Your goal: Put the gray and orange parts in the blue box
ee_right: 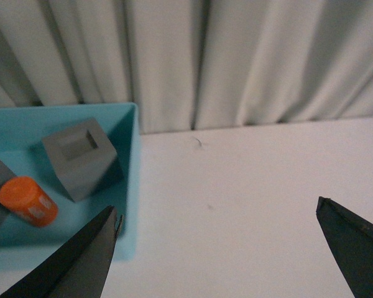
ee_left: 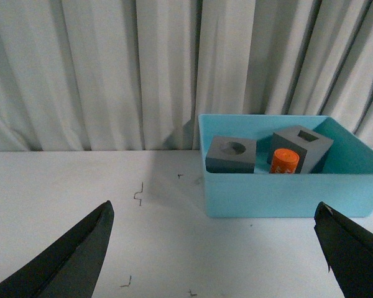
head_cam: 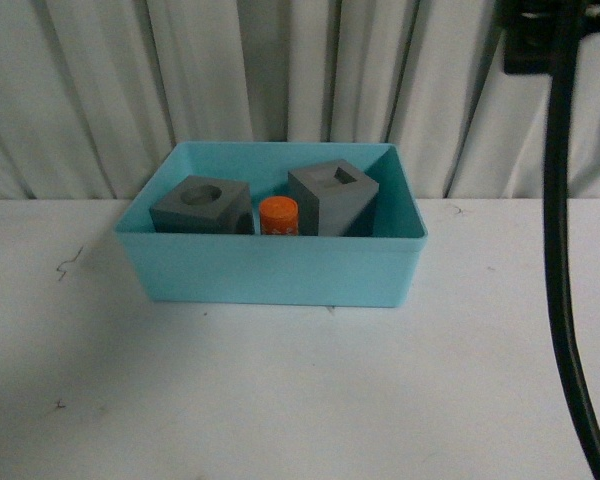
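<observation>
The blue box stands on the white table. Inside it are the gray cube with a round recess, the orange cylinder and the gray cube with a square recess, which leans tilted. All show in the left wrist view: box, round-recess cube, cylinder, square-recess cube. The right wrist view shows the box, square-recess cube and cylinder. My left gripper is open and empty, back from the box. My right gripper is open and empty beside the box.
A white pleated curtain hangs behind the table. A black cable runs down the right side of the front view. Small dark marks dot the tabletop.
</observation>
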Robot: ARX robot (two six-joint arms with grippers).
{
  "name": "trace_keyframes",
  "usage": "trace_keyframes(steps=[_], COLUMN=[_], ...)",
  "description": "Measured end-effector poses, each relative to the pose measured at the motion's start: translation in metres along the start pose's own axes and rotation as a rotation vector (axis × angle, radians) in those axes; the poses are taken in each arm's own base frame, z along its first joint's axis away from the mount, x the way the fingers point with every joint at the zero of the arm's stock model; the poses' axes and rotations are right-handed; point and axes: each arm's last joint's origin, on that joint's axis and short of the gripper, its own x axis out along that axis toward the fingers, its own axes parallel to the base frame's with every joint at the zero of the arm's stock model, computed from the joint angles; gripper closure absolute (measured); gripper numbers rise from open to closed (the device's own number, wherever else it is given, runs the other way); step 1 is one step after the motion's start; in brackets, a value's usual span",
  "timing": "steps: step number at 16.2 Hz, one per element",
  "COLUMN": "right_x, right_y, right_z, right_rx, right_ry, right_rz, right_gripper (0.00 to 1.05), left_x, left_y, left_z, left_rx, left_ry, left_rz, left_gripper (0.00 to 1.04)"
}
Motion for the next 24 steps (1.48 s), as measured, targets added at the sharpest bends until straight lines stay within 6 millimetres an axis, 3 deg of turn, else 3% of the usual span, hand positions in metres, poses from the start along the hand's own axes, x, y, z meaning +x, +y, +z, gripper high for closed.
trace_keyframes(steps=[2,4,6,8,12,19,24], right_x=[-0.06,-0.064,-0.067,-0.084,-0.101,-0.124,-0.132], right_y=[-0.024,-0.026,-0.04,-0.061,-0.081,-0.108,-0.106], right_z=[-0.026,-0.029,-0.054,-0.069,-0.101,-0.127,-0.142], right_rx=[0.103,0.185,0.14,0.074,0.026,0.034,0.03], right_ry=[0.038,0.005,-0.208,-0.331,-0.311,-0.32,-0.318], right_rz=[-0.111,-0.116,0.047,0.045,0.047,0.021,0.044], right_gripper=[0.06,0.07,0.3,0.56,1.03,1.03,1.03], left_x=[0.0,0.0,0.0,0.0,0.0,0.0,0.0], left_y=[0.0,0.0,0.0,0.0,0.0,0.0,0.0], left_z=[0.0,0.0,0.0,0.0,0.0,0.0,0.0], left_rx=[0.0,0.0,0.0,0.0,0.0,0.0,0.0], left_ry=[0.0,0.0,0.0,0.0,0.0,0.0,0.0], left_rz=[0.0,0.0,0.002,0.0,0.0,0.0,0.0], left_gripper=[0.07,0.07,0.07,0.07,0.07,0.07,0.07])
